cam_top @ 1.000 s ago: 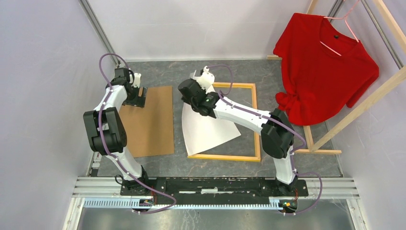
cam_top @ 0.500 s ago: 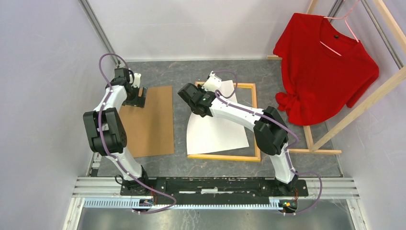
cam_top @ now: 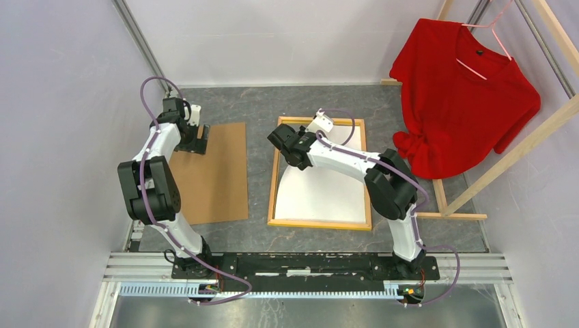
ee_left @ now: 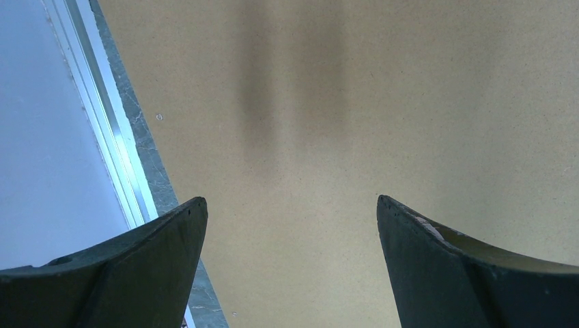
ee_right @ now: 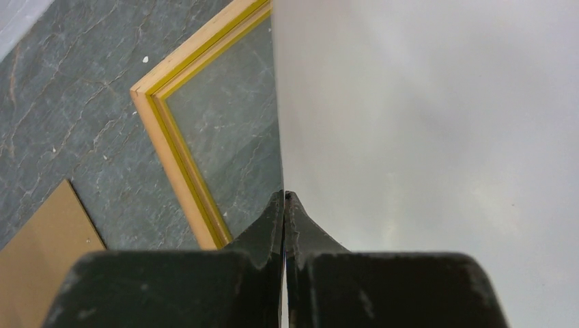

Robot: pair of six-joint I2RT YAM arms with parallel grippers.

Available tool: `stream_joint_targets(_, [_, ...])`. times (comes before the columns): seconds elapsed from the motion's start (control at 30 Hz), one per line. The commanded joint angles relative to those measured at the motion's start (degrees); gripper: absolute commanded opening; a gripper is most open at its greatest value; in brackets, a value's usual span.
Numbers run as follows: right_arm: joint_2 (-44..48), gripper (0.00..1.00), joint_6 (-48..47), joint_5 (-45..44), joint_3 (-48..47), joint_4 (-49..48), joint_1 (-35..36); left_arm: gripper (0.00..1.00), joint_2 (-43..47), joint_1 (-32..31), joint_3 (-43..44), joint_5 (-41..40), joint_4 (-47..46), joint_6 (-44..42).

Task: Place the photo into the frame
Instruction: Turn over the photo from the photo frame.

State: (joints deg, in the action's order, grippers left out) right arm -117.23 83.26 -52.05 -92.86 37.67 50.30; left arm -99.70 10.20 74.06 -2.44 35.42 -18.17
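The photo (cam_top: 321, 191) lies white back up inside the frame (cam_top: 317, 223), which rests on the grey floor with its light wood back up. My right gripper (cam_top: 285, 143) is shut on the photo's left edge near the frame's far left corner. In the right wrist view the shut gripper (ee_right: 284, 197) pinches the photo (ee_right: 423, 137), whose held edge stands raised beside the frame's rail (ee_right: 177, 160). My left gripper (cam_top: 198, 133) is open and empty over the far end of the brown backing panel (cam_top: 212, 178). Its spread gripper (ee_left: 291, 205) hovers above the panel (ee_left: 341, 102).
A red shirt (cam_top: 464, 89) hangs on a wooden rack (cam_top: 505, 164) at the right, close to the frame's right side. The backing panel's corner shows in the right wrist view (ee_right: 41, 260). Walls close off the left and the back.
My right gripper has carried the photo to the right and down. It hung curled half over the frame's left rail; now it lies inside the frame. The left arm has not moved.
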Motion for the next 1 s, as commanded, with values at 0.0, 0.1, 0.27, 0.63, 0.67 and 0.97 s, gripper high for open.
stream_joint_targets(0.0, [4.57,0.00,-1.49,-2.90,2.88,-2.06,-0.30,1.00,2.57,-0.08,-0.22,0.53,-0.83,-0.19])
stream_joint_targets(0.1, [5.45,0.00,-6.08,-2.92,4.71,-6.69,-0.57,1.00,2.58,-0.05,-0.20,0.30,-0.79,-0.24])
stream_joint_targets(0.27, [5.81,0.00,-8.53,-2.97,5.34,-8.22,-0.97,1.00,2.50,-0.04,0.14,0.26,-0.76,-0.28])
stream_joint_targets(0.63, [5.73,0.74,-15.72,-0.65,6.21,-13.27,-1.58,1.00,2.66,-0.03,-0.03,-0.10,-0.69,-0.96])
stream_joint_targets(0.67, [5.68,0.79,-16.36,-0.58,6.07,-13.52,-1.62,1.00,2.66,-0.02,-0.10,-0.02,-0.70,-1.03])
stream_joint_targets(0.97, [4.59,0.98,-22.27,2.87,4.73,-17.29,-1.71,1.00,2.56,-0.09,0.06,-0.10,-0.35,-1.39])
